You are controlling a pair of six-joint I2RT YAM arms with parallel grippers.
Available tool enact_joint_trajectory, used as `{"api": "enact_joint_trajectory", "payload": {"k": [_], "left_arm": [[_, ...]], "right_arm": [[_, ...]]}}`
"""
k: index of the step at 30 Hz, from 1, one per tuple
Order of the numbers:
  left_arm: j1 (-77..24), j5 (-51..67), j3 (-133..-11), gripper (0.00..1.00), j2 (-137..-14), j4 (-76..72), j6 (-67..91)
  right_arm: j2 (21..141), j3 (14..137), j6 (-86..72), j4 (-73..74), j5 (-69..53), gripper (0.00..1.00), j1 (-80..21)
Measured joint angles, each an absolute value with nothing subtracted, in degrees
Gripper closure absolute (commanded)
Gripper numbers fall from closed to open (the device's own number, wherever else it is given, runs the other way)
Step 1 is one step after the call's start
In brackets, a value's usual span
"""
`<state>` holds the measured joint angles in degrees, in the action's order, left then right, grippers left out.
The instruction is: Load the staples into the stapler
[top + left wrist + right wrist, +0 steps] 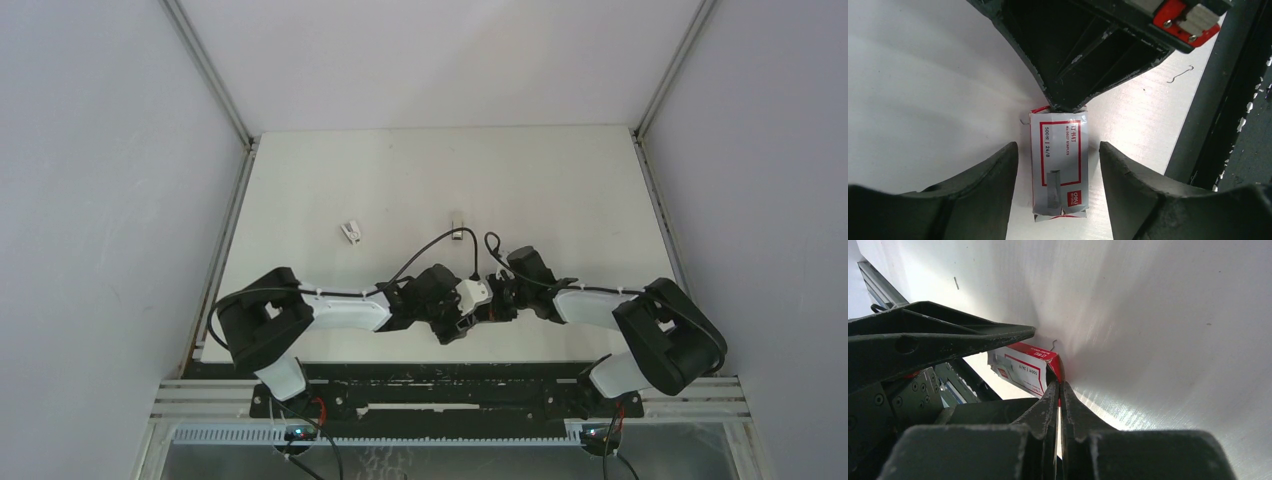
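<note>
The white stapler (pixel 350 232) lies alone on the table, left of centre and far from both grippers. A small greyish bar (pixel 457 225) lies at mid-table; it may be the staples, but it is too small to tell. A red-and-white staple box (pixel 1058 165) lies flat on the table near the front. My left gripper (pixel 1058 150) is open, and its fingers (pixel 998 175) flank the box's long sides without touching them. My right gripper (pixel 1058 386) is shut on the red end flap of the box (pixel 1023 367).
A loose bent staple (pixel 1180 75) lies on the table by the dark front rail (pixel 1218 100). Another lies just beyond the box (pixel 1053 344). Both arms crowd together at the front middle (pixel 470 300). Walls enclose the table on three sides.
</note>
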<state>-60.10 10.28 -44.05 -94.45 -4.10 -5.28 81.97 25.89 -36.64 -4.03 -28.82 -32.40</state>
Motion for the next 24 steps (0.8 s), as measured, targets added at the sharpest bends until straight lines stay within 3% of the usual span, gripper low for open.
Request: {"api": "enact_joint_trajectory", "payload": {"k": [5, 24], "left_arm": [[-60.25, 9.19, -44.73, 0.44, -94.98, -3.62, -5.67], [-60.38, 7.62, -45.23, 0.49, -95.37, -3.29, -6.28]], "right_arm": [[81.87, 25.89, -36.64, -3.86, -28.67, 1.00, -32.40], [78.41, 25.89, -34.92, 0.23, -22.06, 1.00, -32.40]]}}
